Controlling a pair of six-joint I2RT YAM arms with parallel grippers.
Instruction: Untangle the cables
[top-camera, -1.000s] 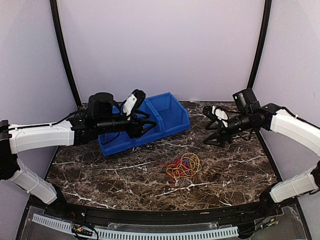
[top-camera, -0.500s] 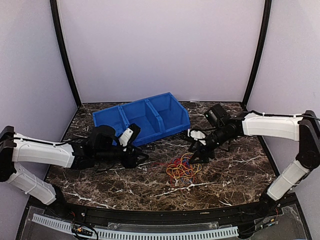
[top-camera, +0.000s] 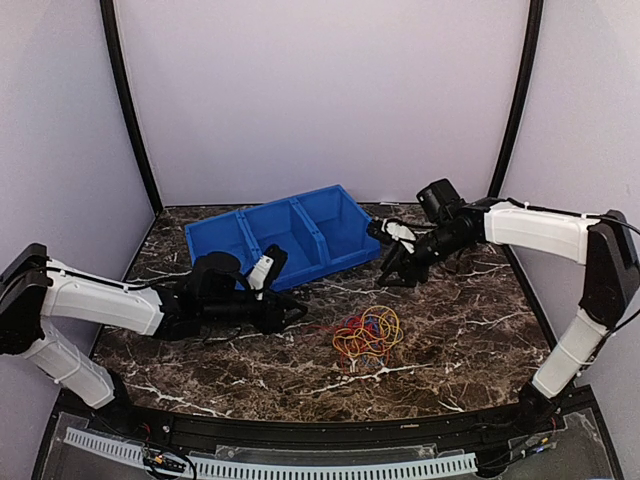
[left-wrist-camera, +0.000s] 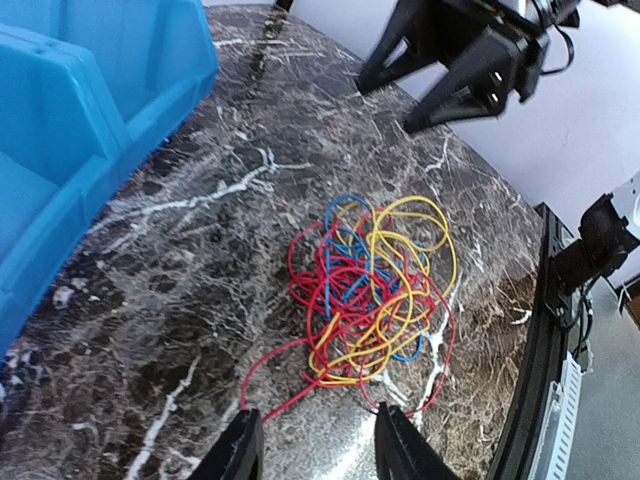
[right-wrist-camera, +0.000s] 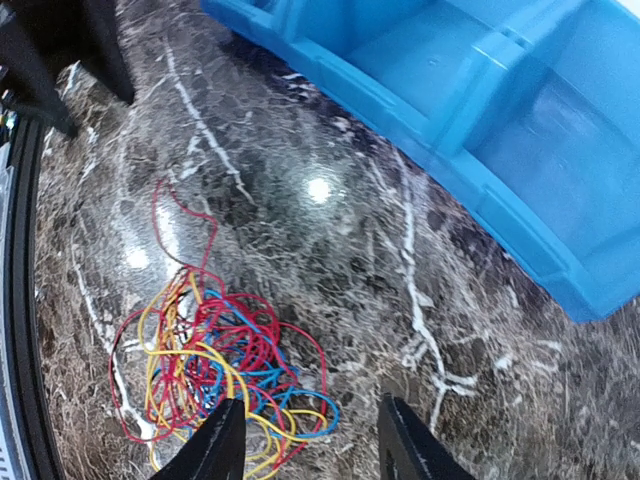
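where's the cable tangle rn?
Top view: the cables lie on the table right of centre, in front of the blue bin, between the left gripper and right gripper.

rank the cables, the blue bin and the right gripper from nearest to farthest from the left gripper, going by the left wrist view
From the left gripper:
1. cables: straight ahead, with a red strand ending right by the fingertips.
2. blue bin: off to the left of the view.
3. right gripper: farthest, beyond the cables at the top of the view.
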